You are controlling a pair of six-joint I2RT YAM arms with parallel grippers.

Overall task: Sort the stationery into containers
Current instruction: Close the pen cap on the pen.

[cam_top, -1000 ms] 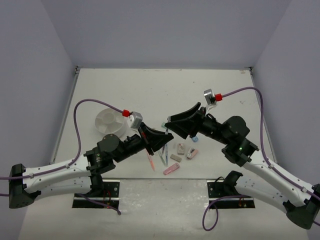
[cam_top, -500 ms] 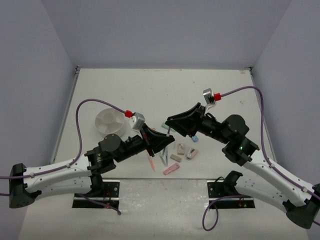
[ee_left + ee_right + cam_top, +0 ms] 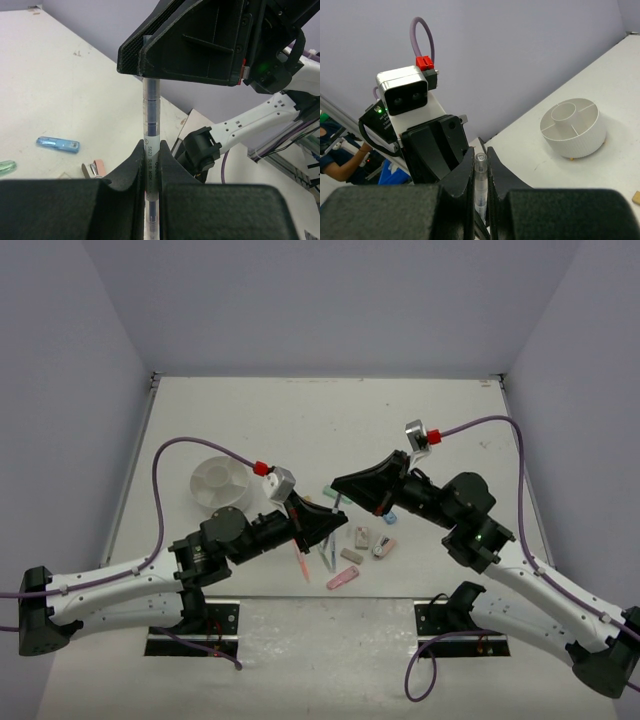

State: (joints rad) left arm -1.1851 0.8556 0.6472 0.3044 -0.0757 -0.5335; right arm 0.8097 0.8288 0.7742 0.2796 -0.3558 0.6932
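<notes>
A clear pen with a grey-blue core [image 3: 151, 112] is held in the air between both arms. My left gripper [image 3: 151, 150] is shut on its labelled lower barrel. My right gripper [image 3: 480, 156] is shut on its capped end [image 3: 480, 172]. In the top view the two grippers meet tip to tip near the table's middle, left [image 3: 326, 517] and right [image 3: 340, 486]. The white round container [image 3: 222, 483], split into compartments, stands to the left, apart from both [image 3: 572, 127]. Other stationery lies below: a pink marker [image 3: 343, 578], a blue marker [image 3: 58, 144], tan erasers [image 3: 361, 536].
A thin pink pen [image 3: 301, 562] and another pen [image 3: 328, 558] lie under the left gripper. A green marker [image 3: 329, 494] and a pink-and-white item [image 3: 383, 546] sit nearby. The items cluster near the table's front edge. Purple cables loop over both arms.
My right gripper has closed from open onto the free end of the pen. The left gripper, still holding the pen, stayed in place.
</notes>
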